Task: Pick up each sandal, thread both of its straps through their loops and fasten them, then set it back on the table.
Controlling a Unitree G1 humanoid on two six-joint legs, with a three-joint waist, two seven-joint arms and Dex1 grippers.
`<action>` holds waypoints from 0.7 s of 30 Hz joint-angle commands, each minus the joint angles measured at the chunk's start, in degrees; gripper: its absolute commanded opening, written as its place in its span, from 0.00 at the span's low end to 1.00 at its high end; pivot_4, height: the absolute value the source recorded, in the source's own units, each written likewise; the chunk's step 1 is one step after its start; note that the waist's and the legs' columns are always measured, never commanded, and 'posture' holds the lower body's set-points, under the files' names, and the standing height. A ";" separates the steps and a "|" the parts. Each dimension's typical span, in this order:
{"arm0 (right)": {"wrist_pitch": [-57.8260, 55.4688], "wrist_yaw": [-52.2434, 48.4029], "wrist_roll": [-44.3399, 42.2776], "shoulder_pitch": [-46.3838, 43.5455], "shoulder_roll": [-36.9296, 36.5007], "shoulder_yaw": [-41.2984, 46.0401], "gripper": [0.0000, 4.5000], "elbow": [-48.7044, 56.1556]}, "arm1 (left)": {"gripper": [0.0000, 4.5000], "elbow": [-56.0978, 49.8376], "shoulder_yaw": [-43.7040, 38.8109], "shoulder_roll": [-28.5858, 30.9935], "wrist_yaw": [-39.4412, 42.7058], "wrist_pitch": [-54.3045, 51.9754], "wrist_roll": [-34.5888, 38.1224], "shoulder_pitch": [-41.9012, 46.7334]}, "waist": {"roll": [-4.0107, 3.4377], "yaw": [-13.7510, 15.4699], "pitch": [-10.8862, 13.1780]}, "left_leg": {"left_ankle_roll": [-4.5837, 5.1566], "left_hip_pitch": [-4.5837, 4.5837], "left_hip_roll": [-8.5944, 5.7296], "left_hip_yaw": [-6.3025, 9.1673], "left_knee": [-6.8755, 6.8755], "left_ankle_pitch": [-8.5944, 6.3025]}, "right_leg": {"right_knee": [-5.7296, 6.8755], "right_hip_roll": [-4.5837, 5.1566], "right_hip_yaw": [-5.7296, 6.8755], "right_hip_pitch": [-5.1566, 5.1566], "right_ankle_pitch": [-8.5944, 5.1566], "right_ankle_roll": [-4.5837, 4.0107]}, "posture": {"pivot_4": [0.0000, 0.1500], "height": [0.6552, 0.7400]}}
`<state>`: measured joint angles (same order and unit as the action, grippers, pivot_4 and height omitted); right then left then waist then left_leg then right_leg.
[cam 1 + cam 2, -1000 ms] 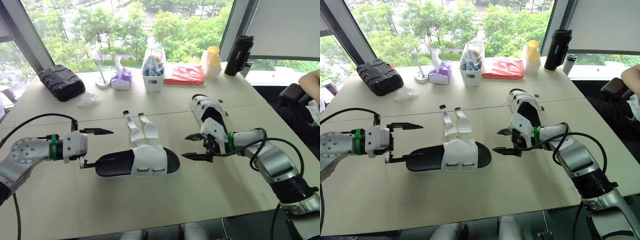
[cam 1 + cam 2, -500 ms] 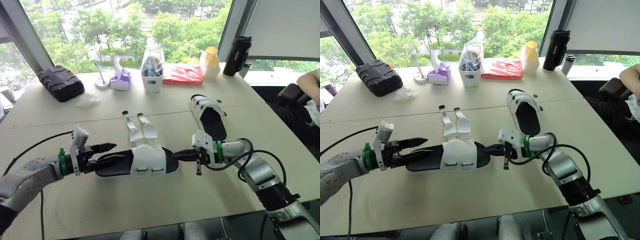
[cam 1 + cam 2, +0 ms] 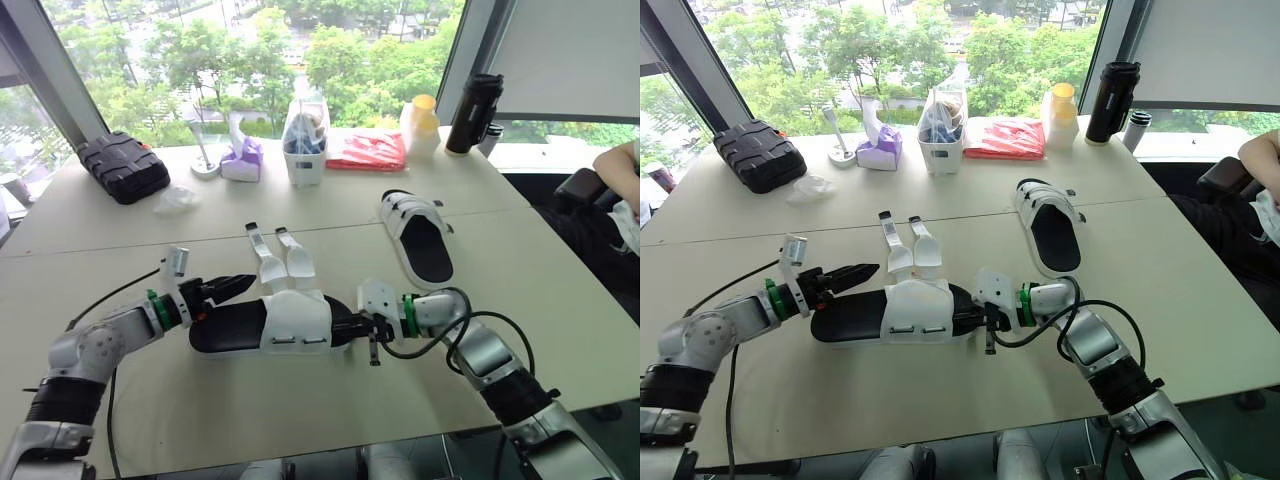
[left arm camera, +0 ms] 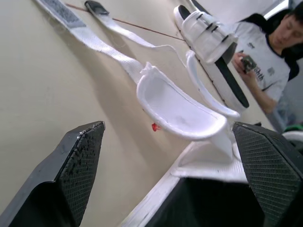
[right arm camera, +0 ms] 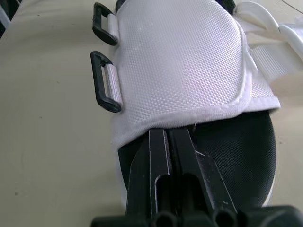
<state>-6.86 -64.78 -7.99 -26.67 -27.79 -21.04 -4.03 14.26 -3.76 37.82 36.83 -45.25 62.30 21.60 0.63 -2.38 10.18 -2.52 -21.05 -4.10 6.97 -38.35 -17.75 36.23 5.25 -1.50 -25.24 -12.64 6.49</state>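
The near sandal (image 3: 285, 322), black sole with a white upper, lies on the table (image 3: 300, 410). Its two loose straps (image 3: 272, 262) trail away over the tabletop, and two black loops (image 5: 105, 80) sit on the upper's side. My left gripper (image 3: 222, 297) is open at the heel end, and in the left wrist view its fingers (image 4: 78, 165) stand either side of a loose strap's pad, above the table. My right gripper (image 5: 169, 135) is shut, its tips resting on the toe of the insole against the hem of the upper. The second sandal (image 3: 420, 238) lies farther off to the right.
Along the window side stand a black case (image 3: 123, 165), a purple tissue holder (image 3: 240, 158), a white container (image 3: 306, 140), a red packet (image 3: 368, 150), a yellow cup (image 3: 424, 120) and a black bottle (image 3: 472, 112). A person (image 3: 620, 190) sits at the right edge.
My right gripper shut and slid left onto the toe of the near sandal. My left gripper moved in towards the heel and stayed open. The sandal has hardly moved.
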 commanded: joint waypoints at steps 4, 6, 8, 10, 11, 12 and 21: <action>2.70 -1.68 0.80 -0.70 1.52 -1.13 0.01 -1.62 | 1.00 7.42 -5.60 -6.76 -2.62 -10.47 0.85 5.01 | 0.01 -0.13 -0.14 | -0.12 0.02 -0.01 0.03 0.02 0.07 | 0.00 -0.01 0.00 0.01 0.00 0.00 | 1.00 1.00; 3.59 -2.08 1.47 -0.86 1.46 -1.47 0.01 -2.15 | 1.00 12.63 -8.26 -10.47 -5.04 -10.82 0.49 8.26 | -0.01 -0.01 -0.22 | -0.14 0.04 -0.01 0.03 0.03 0.08 | -0.01 0.00 -0.01 0.02 0.00 0.00 | 1.00 1.00; 4.43 -2.27 2.07 -0.90 1.29 -1.68 0.01 -2.42 | 1.00 16.00 -10.43 -12.90 -6.13 -11.20 -0.02 10.59 | 0.03 0.30 -0.27 | -0.16 0.16 -0.03 0.04 0.03 0.09 | -0.02 0.00 -0.01 0.16 0.00 0.00 | 1.00 1.00; 4.48 -2.41 2.12 -0.85 1.37 -1.54 0.01 -2.49 | 1.00 18.59 -12.10 -14.28 -6.60 -10.80 -1.32 12.18 | 0.06 0.38 -0.30 | -0.06 0.68 -0.03 0.07 0.09 0.03 | -0.10 0.00 0.02 0.67 0.00 0.00 | 1.00 1.00; 4.56 -2.45 2.24 -0.79 1.38 -1.53 0.01 -2.44 | 1.00 20.10 -13.24 -15.06 -6.85 -10.39 -1.49 13.07 | 0.06 0.36 -0.30 | 0.12 0.77 -0.04 0.08 0.11 -0.08 | -0.11 0.00 0.02 0.75 -0.01 0.00 | 1.00 1.00; 4.55 -2.50 2.36 -0.72 1.35 -1.50 0.01 -2.38 | 1.00 22.00 -14.40 -15.94 -7.04 -9.53 -1.72 14.16 | 0.06 0.35 -0.30 | 0.12 0.78 -0.04 0.08 0.11 -0.08 | -0.10 -0.01 0.01 0.76 0.00 0.00 | 1.00 1.00; 4.78 -2.41 3.08 -0.95 1.13 -1.32 0.01 -2.60 | 1.00 36.32 -18.00 -20.41 -6.15 -2.37 -9.36 22.60 | 0.17 0.52 -0.45 | -0.14 0.80 -0.05 0.13 0.11 0.07 | -0.08 -0.01 0.04 0.79 0.00 0.01 | 1.00 1.00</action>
<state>-2.52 -66.49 -5.27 -27.38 -27.09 -21.49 -7.05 47.80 -21.65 17.97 30.54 -49.21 55.45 43.38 0.81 -1.85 9.73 -2.66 -20.25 -4.15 7.10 -38.25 -17.69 36.15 5.24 -1.45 -24.45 -12.65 6.49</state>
